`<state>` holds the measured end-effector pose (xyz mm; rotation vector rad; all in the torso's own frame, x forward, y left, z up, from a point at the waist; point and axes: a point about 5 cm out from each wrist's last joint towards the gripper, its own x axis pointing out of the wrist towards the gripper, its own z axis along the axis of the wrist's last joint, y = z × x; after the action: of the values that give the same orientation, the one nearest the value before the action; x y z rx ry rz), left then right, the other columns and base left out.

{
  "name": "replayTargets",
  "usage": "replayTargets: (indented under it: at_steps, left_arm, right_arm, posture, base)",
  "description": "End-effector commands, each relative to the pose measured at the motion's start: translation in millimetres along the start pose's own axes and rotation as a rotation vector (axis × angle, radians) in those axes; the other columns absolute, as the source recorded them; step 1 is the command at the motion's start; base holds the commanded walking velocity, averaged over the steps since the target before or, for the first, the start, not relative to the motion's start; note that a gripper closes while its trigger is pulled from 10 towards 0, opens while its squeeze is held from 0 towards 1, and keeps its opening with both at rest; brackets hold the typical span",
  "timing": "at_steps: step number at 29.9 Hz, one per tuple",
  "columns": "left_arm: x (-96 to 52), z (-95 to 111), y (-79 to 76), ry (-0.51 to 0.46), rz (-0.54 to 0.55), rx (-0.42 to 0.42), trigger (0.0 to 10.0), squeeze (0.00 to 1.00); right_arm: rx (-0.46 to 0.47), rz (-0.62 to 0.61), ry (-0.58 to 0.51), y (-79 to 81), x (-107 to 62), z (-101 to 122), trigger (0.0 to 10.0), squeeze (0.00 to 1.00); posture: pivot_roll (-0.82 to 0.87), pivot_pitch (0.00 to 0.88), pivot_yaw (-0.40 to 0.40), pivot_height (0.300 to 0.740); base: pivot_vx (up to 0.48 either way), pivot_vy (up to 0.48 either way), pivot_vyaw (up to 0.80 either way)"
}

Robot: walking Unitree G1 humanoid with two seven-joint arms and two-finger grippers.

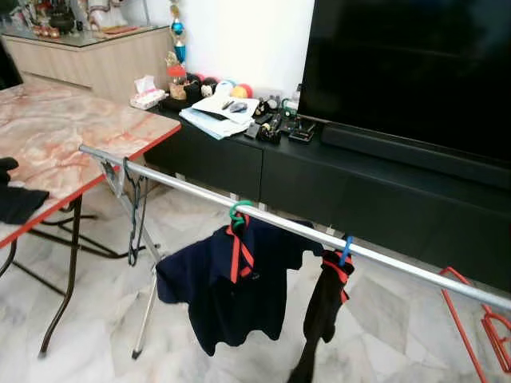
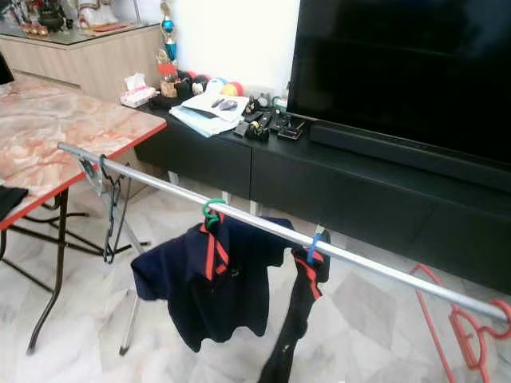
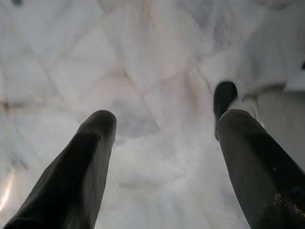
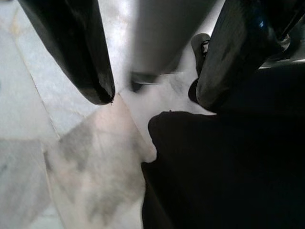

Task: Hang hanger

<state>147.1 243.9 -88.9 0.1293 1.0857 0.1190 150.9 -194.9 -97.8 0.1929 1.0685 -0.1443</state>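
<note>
Where rail [image 1: 287, 226] runs, two hung garments [image 1: 231, 283]

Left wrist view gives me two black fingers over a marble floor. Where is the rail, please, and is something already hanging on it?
Observer: A silver rail crosses in front of the robot. A navy shirt hangs from it on a green hanger.
Operator: Is anything else on the rail?
Observer: Yes, a dark garment on a blue hook, to the right of the shirt.
Operator: And the right gripper?
Observer: The right gripper points at the floor, its fingers apart, with a dark cloth below it.
</note>
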Motion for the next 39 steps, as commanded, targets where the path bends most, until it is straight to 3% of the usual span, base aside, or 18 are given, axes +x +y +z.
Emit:
replayTargets:
  at_steps: [1,10,14,16,18,20,24,27,30,32,36,39]
  left_arm:
    - [0.0,-2,-3.3,0.008,-0.012,0.022,10.0,0.0]
    - [-3.6,-18,4.4,0.024,-0.005,0.031,10.0,0.0]
    - [-5.8,-29,4.1,0.042,-0.008,0.029,10.0,0.0]
    - [-5.8,-30,4.0,0.043,-0.008,0.028,10.0,0.0]
    - [-6.7,-36,-0.4,0.053,-0.017,0.032,10.0,0.0]
    - [-7.0,-38,-2.6,0.057,-0.02,0.031,10.0,0.0]
    - [-7.1,-39,-5.3,0.056,-0.023,0.029,10.0,0.0]
    - [-6.9,-39,-6.6,0.055,-0.022,0.028,10.0,0.0]
    - [-6.8,-39,-7.5,0.055,-0.021,0.032,10.0,0.0]
    - [-6.8,-39,-7.6,0.055,-0.021,0.032,10.0,0.0]
    - [-6.8,-39,-7.2,0.056,-0.02,0.037,10.0,0.0]
    - [-6.8,-38,-6.7,0.056,-0.02,0.039,10.0,0.0]
  right_arm:
    - [0.014,-0.036,0.0,-10.8,-1.7,-1,10.0,0.0]
    - [0.053,-0.096,-0.044,-13.9,-2.1,2,10.0,0.0]
    - [0.086,-0.225,-0.119,-21.2,-4.2,6,10.0,0.0]
    - [0.089,-0.23,-0.122,-21.6,-4.4,6,10.0,0.0]
    - [0.077,-0.289,-0.288,-22.2,-5.4,46,10.0,0.0]
    - [0.068,-0.323,-0.378,-22.5,-8.1,69,10.0,0.0]
    - [0.044,-0.355,-0.429,-28.7,-11.5,78,10.0,0.0]
    - [-0.021,-0.372,-0.556,-28.2,-18.0,97,10.0,0.0]
    - [-0.009,-0.371,-0.744,-24.0,-30.3,122,10.0,0.0]
    - [-0.009,-0.369,-0.778,-22.9,-33.0,126,10.0,0.0]
    - [-0.039,-0.371,-1.031,-17.1,-74.2,141,10.0,0.0]
    - [-0.05,-0.373,-1.04,-17.3,-86.0,134,10.0,0.0]
  posture:
    - [0.07,0.0,-0.007,0.74]
    - [0.07,0.0,-0.009,0.74]
    - [0.07,0.0,-0.01,0.74]
    - [0.07,0.0,-0.01,0.74]
    - [0.06,0.0,-0.012,0.74]
    - [0.06,0.0,-0.014,0.74]
    - [0.07,0.0,-0.017,0.74]
    - [0.07,0.0,-0.018,0.74]
    - [0.07,0.0,-0.02,0.74]
    - [0.07,0.0,-0.02,0.74]
    - [0.06,0.0,-0.023,0.74]
    - [0.05,0.0,-0.023,0.74]
  base:
    - [0.0,0.48,0.0]
    - [0.0,0.084,0.0]
    - [0.0,0.0,0.0]
    - [0.0,0.0,0.0]
    - [0.0,0.0,0.0]
    - [0.0,0.0,0.0]
    - [0.0,0.0,0.0]
    - [0.0,0.0,0.0]
    - [0.0,0.0,0.0]
    - [0.0,0.0,0.0]
    - [0.0,0.0,0.0]
    - [0.0,0.0,0.0]
